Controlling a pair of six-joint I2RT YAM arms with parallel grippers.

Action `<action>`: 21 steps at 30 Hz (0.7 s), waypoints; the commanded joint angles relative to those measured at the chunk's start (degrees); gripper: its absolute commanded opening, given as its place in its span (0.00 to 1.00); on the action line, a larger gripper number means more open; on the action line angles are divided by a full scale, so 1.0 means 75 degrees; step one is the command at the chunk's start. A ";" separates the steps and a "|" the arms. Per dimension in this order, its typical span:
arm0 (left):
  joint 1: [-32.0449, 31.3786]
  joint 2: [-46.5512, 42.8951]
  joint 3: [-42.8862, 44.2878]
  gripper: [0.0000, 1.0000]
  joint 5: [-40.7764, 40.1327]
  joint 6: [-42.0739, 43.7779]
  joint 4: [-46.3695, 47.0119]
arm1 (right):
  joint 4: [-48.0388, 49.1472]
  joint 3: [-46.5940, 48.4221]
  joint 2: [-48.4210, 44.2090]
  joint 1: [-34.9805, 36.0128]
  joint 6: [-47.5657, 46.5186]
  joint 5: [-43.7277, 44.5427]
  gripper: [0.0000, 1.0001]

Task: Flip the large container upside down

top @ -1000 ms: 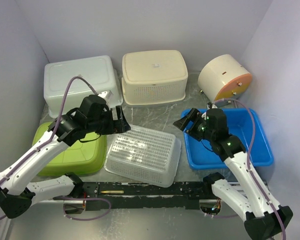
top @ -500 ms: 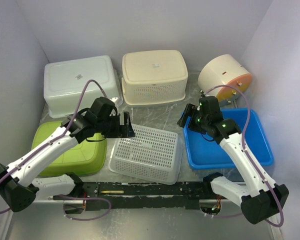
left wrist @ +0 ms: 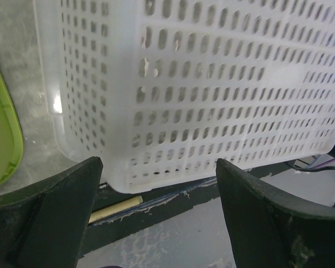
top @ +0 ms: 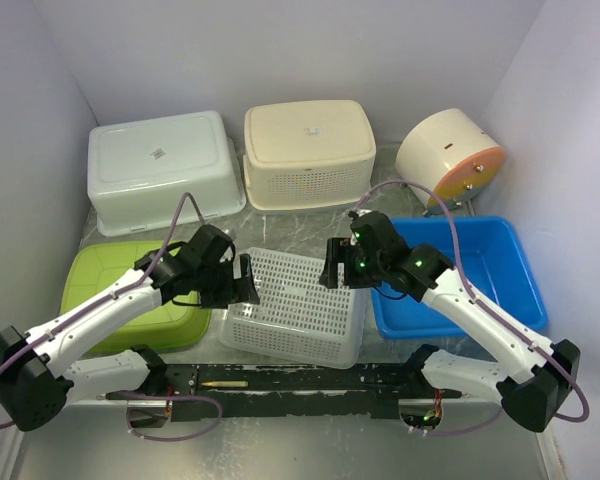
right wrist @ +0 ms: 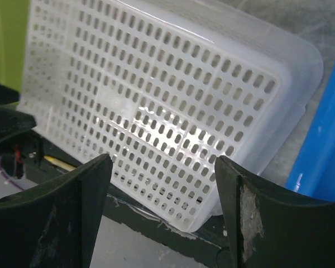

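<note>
The large white perforated container (top: pixel 298 305) lies bottom-up in the middle of the table, its near edge by the black rail. It fills the left wrist view (left wrist: pixel 212 84) and the right wrist view (right wrist: pixel 156 95). My left gripper (top: pixel 242 283) is open and empty just above the container's left edge, and its jaws (left wrist: pixel 158 167) stand wide apart over the near left corner. My right gripper (top: pixel 338 265) is open and empty above the container's far right edge, with its jaws (right wrist: pixel 163 162) spread over the slotted bottom. Neither gripper is seen touching it.
A green tub (top: pixel 130 295) lies left of the container and a blue bin (top: pixel 470 280) right of it. At the back are a white tub (top: pixel 160 170), a cream basket (top: pixel 308 150) and a round cream container (top: pixel 448 153) on its side. A thin stick (top: pixel 223 383) lies on the black rail.
My right gripper has moved left from over the blue bin to the container's far right edge. My left gripper has come down and toward the near side at the left edge. The container has shifted a little.
</note>
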 commanded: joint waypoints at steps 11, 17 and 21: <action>-0.0082 -0.0296 0.0285 0.96 -0.0912 -0.0244 -0.0599 | 0.0565 -0.2003 -0.0503 0.0141 0.1678 -0.0285 0.84; -0.0080 -0.0615 0.1565 0.99 -0.1944 -0.0065 -0.1360 | 0.2025 -0.2260 -0.0133 0.0170 0.1563 -0.0930 0.85; -0.0084 -0.0844 0.1903 0.99 -0.2002 0.0152 -0.1244 | 0.2288 -0.1773 0.0552 0.0180 0.0675 -0.0675 0.85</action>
